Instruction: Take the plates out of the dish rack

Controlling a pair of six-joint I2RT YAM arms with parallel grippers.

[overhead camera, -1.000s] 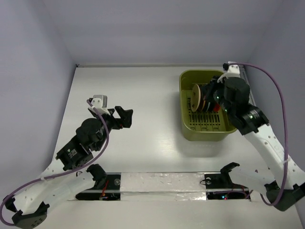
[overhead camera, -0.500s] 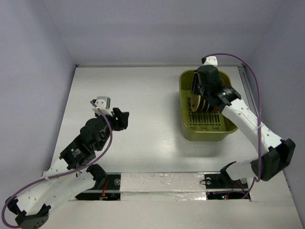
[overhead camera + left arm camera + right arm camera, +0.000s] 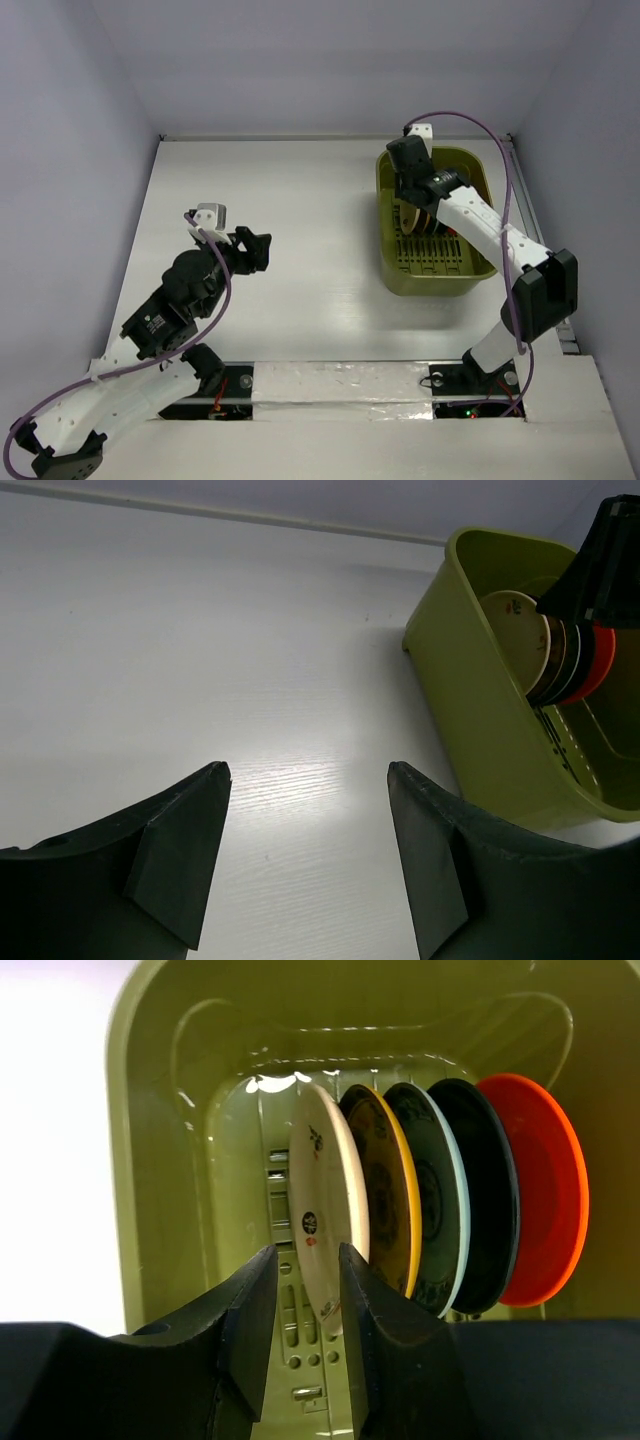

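Observation:
The olive-green dish rack [image 3: 430, 285] stands at the right of the table. Several plates stand on edge inside it: cream [image 3: 325, 1180], yellow with a dark pattern [image 3: 390, 1190], pale blue-green [image 3: 440, 1200], a dark one [image 3: 490, 1200] and orange-red [image 3: 545, 1190]. My right gripper [image 3: 307, 1260] reaches into the rack's far end [image 3: 408, 185]. Its jaws stand a little apart, with the cream plate's rim showing in the gap. Well left of the rack, my left gripper [image 3: 307, 770] hangs open and empty over bare table [image 3: 262, 245]. From there the rack [image 3: 480, 720] and the cream plate [image 3: 520, 630] show at the upper right.
White walls close the table at the back and on both sides. A taped strip [image 3: 340, 380] runs along the near edge between the arm bases. The right arm [image 3: 500, 240] stretches over the rack's right side.
The right arm swung from the rack's right side to its far-left end, and its gripper went from shut to parted at the cream plate. The left gripper narrowed slightly.

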